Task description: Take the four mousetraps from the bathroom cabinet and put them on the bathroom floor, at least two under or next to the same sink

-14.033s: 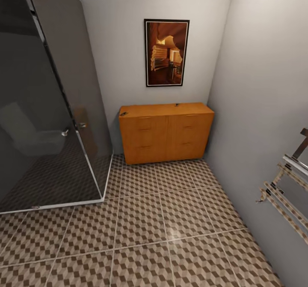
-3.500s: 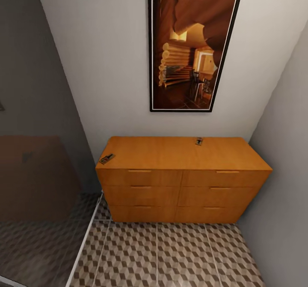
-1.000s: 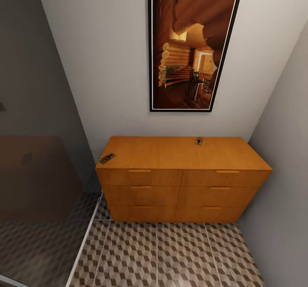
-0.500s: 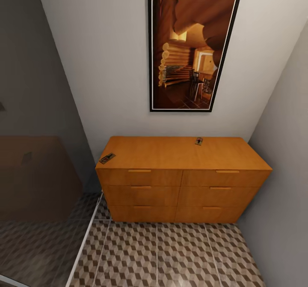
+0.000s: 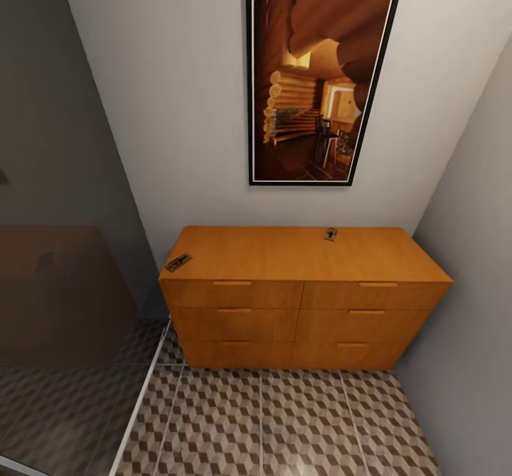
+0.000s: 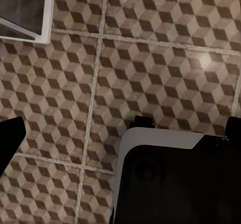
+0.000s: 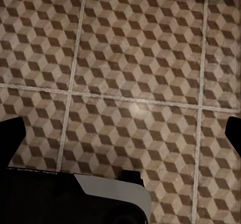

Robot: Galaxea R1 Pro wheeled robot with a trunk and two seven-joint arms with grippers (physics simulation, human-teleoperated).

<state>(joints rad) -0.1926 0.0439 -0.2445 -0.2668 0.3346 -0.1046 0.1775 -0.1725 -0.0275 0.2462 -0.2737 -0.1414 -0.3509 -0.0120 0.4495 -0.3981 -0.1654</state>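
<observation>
Two mousetraps lie on my cabinet (image 5: 299,256): one mousetrap (image 5: 178,263) at its front left corner, the other mousetrap (image 5: 331,234) near the back edge. My left gripper (image 6: 120,133) and right gripper (image 7: 120,133) hang with fingers spread wide over the bathroom floor (image 7: 135,68), holding nothing.
</observation>
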